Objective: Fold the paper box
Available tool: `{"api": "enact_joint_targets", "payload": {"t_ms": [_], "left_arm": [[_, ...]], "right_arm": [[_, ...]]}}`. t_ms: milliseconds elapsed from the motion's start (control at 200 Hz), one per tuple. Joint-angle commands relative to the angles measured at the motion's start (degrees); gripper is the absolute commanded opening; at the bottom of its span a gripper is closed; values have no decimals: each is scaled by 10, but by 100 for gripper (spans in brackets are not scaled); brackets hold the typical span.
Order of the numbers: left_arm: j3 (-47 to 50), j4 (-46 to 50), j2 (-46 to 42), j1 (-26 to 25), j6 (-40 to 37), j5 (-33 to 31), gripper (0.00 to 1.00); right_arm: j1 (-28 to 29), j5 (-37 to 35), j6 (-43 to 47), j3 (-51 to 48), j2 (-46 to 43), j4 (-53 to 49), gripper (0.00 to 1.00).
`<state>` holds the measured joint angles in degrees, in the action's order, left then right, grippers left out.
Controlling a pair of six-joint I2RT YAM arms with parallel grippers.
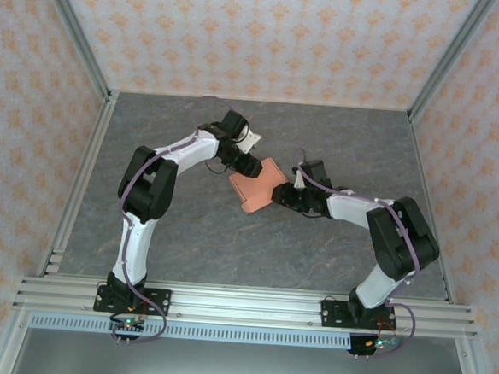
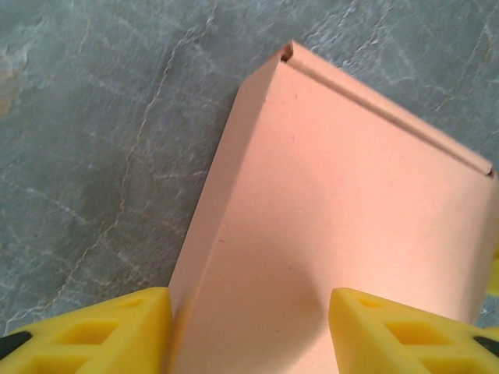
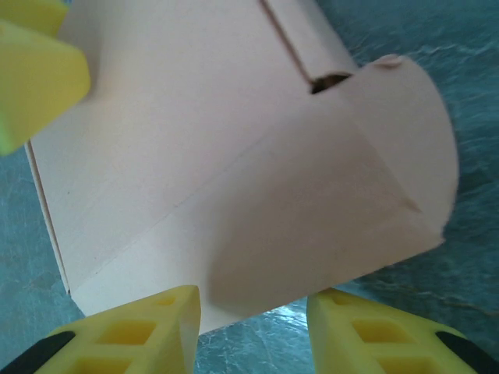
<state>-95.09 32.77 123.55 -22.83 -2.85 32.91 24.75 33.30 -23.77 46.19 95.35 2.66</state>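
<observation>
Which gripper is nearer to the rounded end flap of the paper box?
Right. The right gripper sits at the right side edge of the box, with the rounded flap off to one side. The left gripper is at the far end of the paper box.

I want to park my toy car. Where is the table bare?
Bare table lies between the left arm and right arm, nearer than the paper box, and along the back wall. The middle is crowded: left gripper and right gripper meet at the box.

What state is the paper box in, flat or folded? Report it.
Partly folded: the paper box has one side panel creased downward, but its rounded end flap sticks out untucked.
</observation>
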Motion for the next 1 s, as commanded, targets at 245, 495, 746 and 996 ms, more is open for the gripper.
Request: {"api": "enact_joint_targets", "payload": {"t_ms": [245,495,746,996], "left_arm": [[35,3,-12,7,32,9,52],[82,-40,-26,7,80,-5,49],[120,-70,-38,7,108,1,46],[142,-73,-44,7,116,10,41]], "right_arm": [[-8,42,-40,-10,24,84,39],[-7,61,-130,-67,32,221,43],[-7,44,-179,-96,35,300,30],[-7,35,-196,-106,37,349,16]]}}
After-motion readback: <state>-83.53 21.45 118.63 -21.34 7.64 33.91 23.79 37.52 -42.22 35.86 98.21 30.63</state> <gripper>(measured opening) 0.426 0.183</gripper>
